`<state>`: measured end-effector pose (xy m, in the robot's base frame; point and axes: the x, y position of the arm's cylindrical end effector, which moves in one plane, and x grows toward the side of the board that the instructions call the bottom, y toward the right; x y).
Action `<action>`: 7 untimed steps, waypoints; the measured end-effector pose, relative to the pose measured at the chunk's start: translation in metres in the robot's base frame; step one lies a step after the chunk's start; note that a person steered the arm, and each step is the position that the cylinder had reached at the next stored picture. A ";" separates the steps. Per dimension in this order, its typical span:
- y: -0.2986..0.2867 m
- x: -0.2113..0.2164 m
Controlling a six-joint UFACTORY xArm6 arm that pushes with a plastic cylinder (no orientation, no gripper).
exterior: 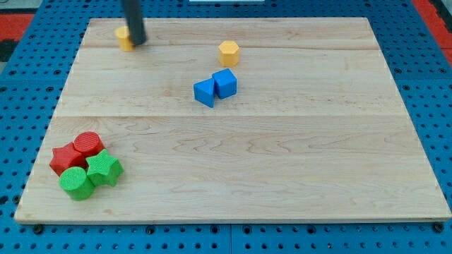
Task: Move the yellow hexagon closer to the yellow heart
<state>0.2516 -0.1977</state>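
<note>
A: Where is my tip point(136, 42) now?

B: It stands near the far-left corner of the wooden board point(282, 162), and it touches the yellow heart point(124, 38), which is partly hidden behind the rod, so its shape is hard to read.

A: And the yellow hexagon point(229, 53)?

B: It lies near the far edge, about the middle of it, well apart from the heart and the tip. Just in front of it, two blue blocks touch each other: a blue cube point(226, 82) and another blue block point(205, 92).

A: What about jaws?

B: The arm has none, only the rod.

A: Anything else?

B: Near the near-left corner, four blocks sit together: a red cylinder point(88, 144), a red star point(66, 159), a green star point(104, 168) and a green cylinder point(75, 183).
</note>
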 end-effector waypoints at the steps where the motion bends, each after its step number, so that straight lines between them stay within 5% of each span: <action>1: 0.023 -0.001; 3: 0.234 -0.006; 4: 0.270 0.030; 6: 0.142 0.018; 7: 0.201 0.015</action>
<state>0.2662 0.0032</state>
